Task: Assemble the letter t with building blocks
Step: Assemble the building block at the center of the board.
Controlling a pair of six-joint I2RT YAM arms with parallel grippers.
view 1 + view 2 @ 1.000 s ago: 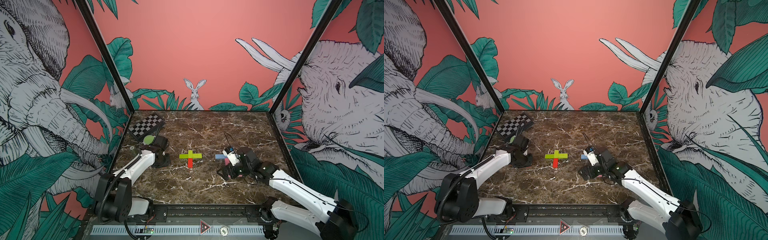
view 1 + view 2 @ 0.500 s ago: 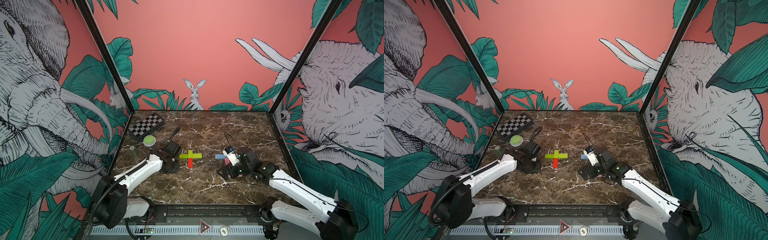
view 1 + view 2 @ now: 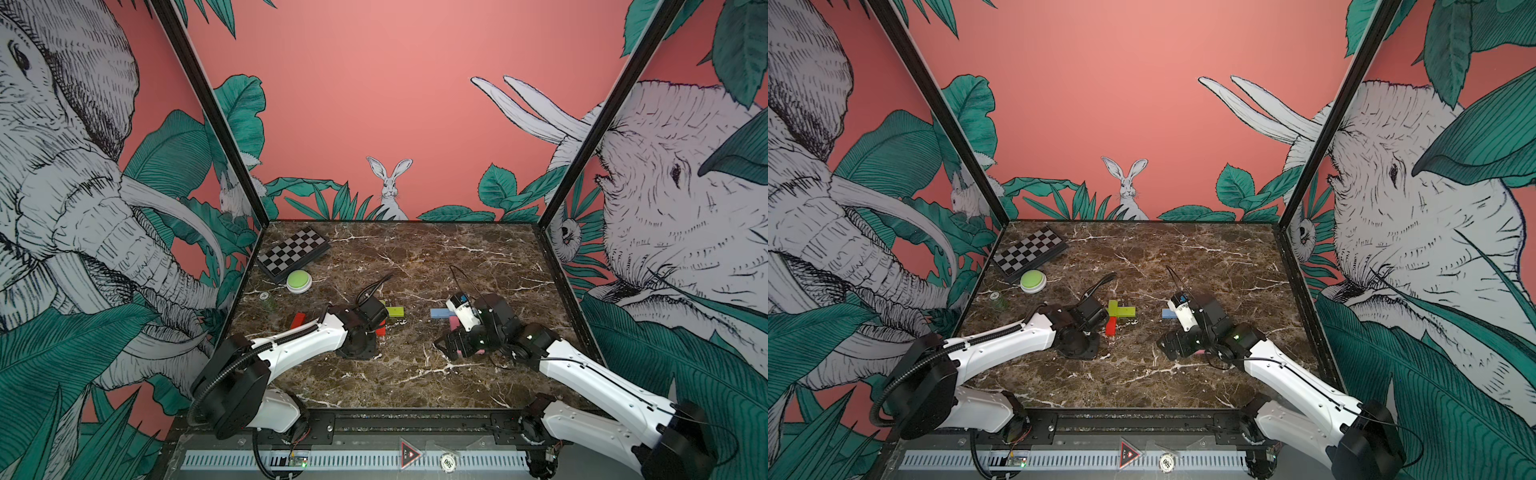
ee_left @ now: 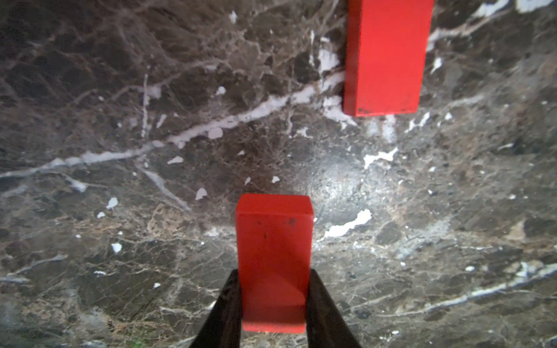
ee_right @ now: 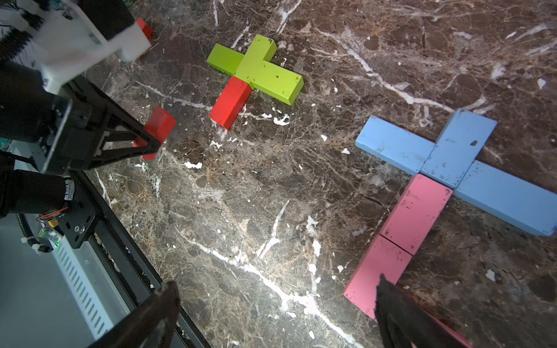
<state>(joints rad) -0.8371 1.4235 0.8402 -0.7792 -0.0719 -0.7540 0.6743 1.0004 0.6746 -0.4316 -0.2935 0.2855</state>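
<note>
**1. Right gripper**. Nearest the front edge of the desk, on its right half. Jaws spread wide, nothing between them. One finger overlaps the near end of the pink line in the right wrist view; contact cannot be told.

**2. Pink blocks**. Three, flat, two of them end to end in a straight line running away from the right gripper, the third off to the right at the near end. Mostly hidden under the right arm in both top views.

**3. Left gripper**. Left of centre, pointing down at the desk. Fingers pressed onto the long sides of the held red block, which sticks out beyond the fingertips. Whether the block's underside touches the desk cannot be told.

**4. Red stem block**. Flat on the desk just beyond the held red block. It runs in roughly the same direction but is offset to one side, with bare marble between the two ends.

**5. Loose red block**. Flat and alone, on the outer side of the left arm, well apart from both figures.

**6. Light blue blocks**. Three, flat, one on either side of a middle one. They form a bar across the far end of the pink line and touch it.

**7. Lime green blocks**. Flat, near the middle of the desk, crossing at the far end of the red stem block and touching it.

**8. Button**. Round, white with a green top, further back on the left side.

**9. Chequered board**. Black and white, in the far left corner just behind the button, lying askew.
</note>
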